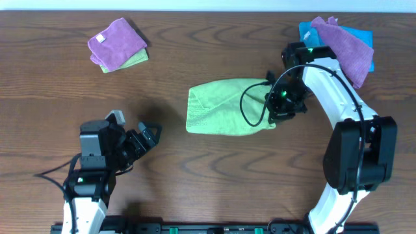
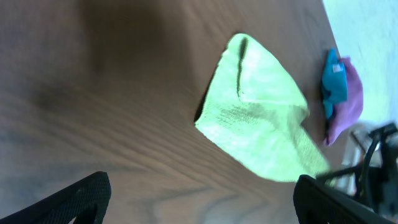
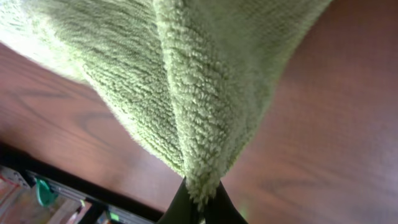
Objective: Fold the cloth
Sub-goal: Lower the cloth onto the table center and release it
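Observation:
The lime-green cloth (image 1: 224, 107) lies folded over on the wooden table at the middle; it also shows in the left wrist view (image 2: 255, 118) and fills the right wrist view (image 3: 186, 81). My right gripper (image 1: 278, 104) is shut on the cloth's right edge, its two fingers pinching a fold of it (image 3: 202, 202). My left gripper (image 1: 144, 138) is open and empty at the lower left, well apart from the cloth; its fingers frame the bottom of its wrist view (image 2: 199, 205). I see a small white tag on the purple cloth at the back left.
A purple cloth on a green one (image 1: 117, 42) lies at the back left. A purple cloth over a bright blue cloth (image 1: 348, 39) lies at the back right, close to the right arm; they also show in the left wrist view (image 2: 339, 93).

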